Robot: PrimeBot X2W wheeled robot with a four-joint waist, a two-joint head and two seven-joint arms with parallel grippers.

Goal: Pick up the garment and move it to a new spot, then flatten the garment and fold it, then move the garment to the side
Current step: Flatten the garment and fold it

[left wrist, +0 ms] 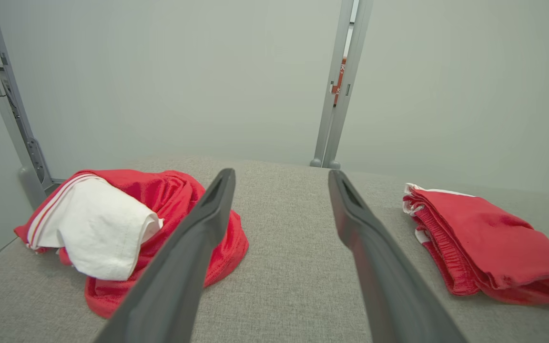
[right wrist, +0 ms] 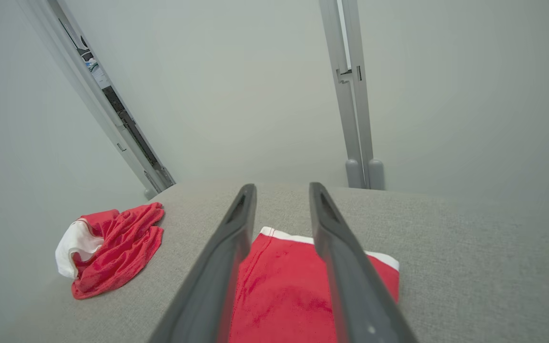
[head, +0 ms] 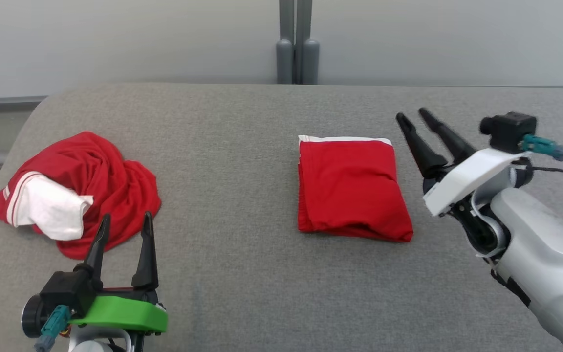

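Note:
A folded red garment (head: 352,188) with a white band along its far edge lies flat right of the table's middle. It also shows in the left wrist view (left wrist: 489,243) and the right wrist view (right wrist: 284,290). My right gripper (head: 412,116) hovers just right of it, fingers apart and empty; in the right wrist view the gripper (right wrist: 282,188) points over the garment's far edge. A crumpled red and white garment (head: 81,190) is heaped at the left, also visible in both wrist views (left wrist: 127,228) (right wrist: 112,247). My left gripper (head: 126,220) stands open at its near right edge, holding nothing (left wrist: 281,174).
The grey fabric table (head: 242,274) has a rounded far left corner and drops off at the left. A pale wall with a pair of grey upright posts (head: 297,44) stands right behind the far edge. Bare cloth stretches between the two garments.

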